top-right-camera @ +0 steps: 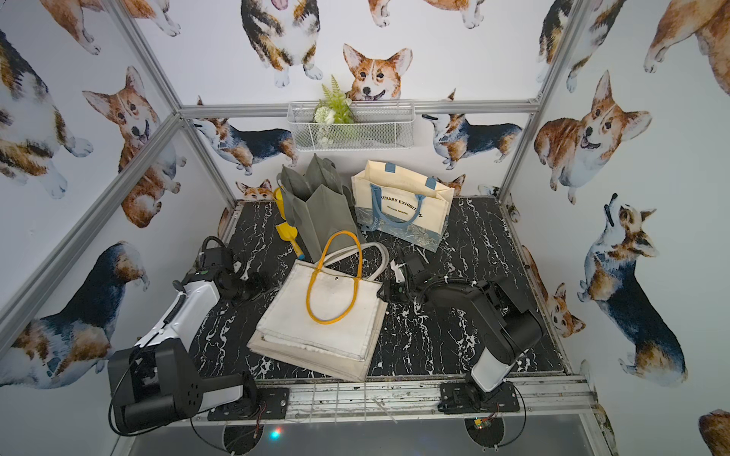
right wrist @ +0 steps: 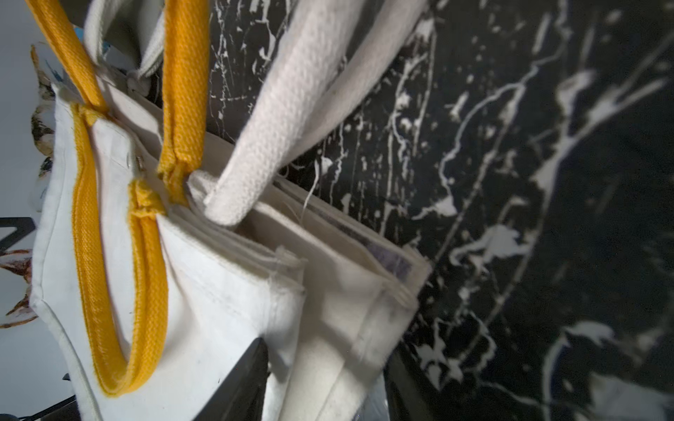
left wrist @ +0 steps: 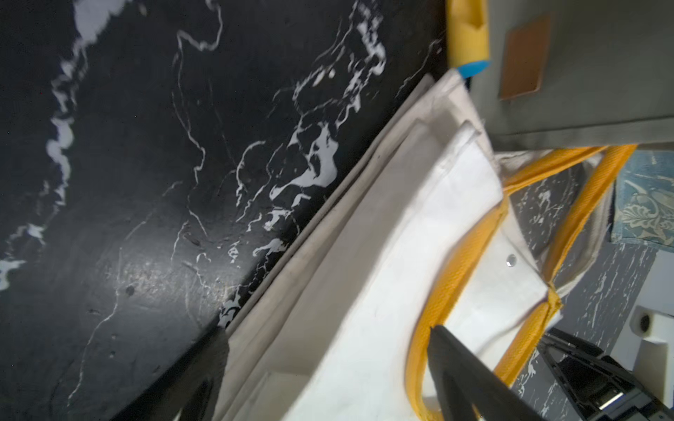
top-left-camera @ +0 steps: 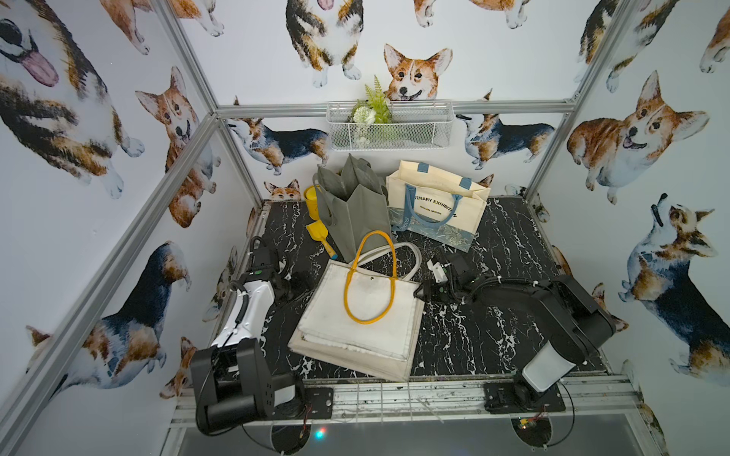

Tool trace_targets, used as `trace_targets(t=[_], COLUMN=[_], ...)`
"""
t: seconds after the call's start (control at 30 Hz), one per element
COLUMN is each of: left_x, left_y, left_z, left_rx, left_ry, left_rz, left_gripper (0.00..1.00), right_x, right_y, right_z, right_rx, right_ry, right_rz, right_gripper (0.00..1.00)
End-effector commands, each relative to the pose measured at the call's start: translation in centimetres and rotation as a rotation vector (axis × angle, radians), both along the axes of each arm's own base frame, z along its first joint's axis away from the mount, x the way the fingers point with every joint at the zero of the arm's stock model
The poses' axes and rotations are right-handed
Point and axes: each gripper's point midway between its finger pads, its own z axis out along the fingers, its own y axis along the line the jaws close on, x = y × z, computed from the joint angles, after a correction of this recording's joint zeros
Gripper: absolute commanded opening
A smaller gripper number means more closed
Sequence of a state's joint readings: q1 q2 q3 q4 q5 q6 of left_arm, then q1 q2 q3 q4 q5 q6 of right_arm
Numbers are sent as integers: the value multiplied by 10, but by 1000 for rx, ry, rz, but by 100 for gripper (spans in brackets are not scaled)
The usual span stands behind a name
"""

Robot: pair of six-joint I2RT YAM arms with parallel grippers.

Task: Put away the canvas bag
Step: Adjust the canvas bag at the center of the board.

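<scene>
The white canvas bag with yellow loop handles (top-left-camera: 369,312) lies flat between the two grippers. It is stacked on a larger beige canvas bag with off-white handles (top-left-camera: 351,357), whose edges stick out beneath it. The left gripper (top-left-camera: 301,287) sits at the stack's edge holding nothing, jaws spread wide, with one finger (left wrist: 459,368) over the white cloth. The right gripper (top-left-camera: 422,293) is at the opposite edge, its fingers either side of the bags' corner layers; whether they pinch cannot be told. Beyond both grippers stand a grey felt bag (top-left-camera: 351,205), just beside the yellow loop, and a cream tote with blue handles (top-left-camera: 438,209). A yellow toy shovel (top-left-camera: 320,235) lies beyond the left gripper. Outward of the right gripper, the black white-veined marble tabletop (top-left-camera: 493,335) runs open to the aluminium frame (top-left-camera: 549,150). Corgi-print walls (top-left-camera: 651,138) enclose it all.
</scene>
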State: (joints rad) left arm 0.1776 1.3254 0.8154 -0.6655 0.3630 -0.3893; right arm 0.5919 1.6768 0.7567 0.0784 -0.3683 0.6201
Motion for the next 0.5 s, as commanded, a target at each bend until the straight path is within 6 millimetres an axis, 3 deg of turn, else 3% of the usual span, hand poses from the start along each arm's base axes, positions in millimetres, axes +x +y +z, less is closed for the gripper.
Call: trace_targets(t=[0.0, 0.2, 0.33, 0.47], left_x=[4, 0, -9, -24], left_y=[-4, -9, -17, -22], left_z=[-5, 0, 11, 9], left_rx=[-40, -67, -109, -136], left_ry=[-8, -16, -39, -48], left_rz=[-5, -2, 9, 36], left_gripper=[88, 88, 88, 88], right_x=[4, 5, 14, 36], right_y=[3, -5, -12, -20], right_z=[-2, 7, 13, 20], right_rx=[9, -24, -39, 15], right_ry=[-12, -83, -98, -71], right_rz=[-1, 25, 69, 51], right_gripper=[36, 2, 0, 0])
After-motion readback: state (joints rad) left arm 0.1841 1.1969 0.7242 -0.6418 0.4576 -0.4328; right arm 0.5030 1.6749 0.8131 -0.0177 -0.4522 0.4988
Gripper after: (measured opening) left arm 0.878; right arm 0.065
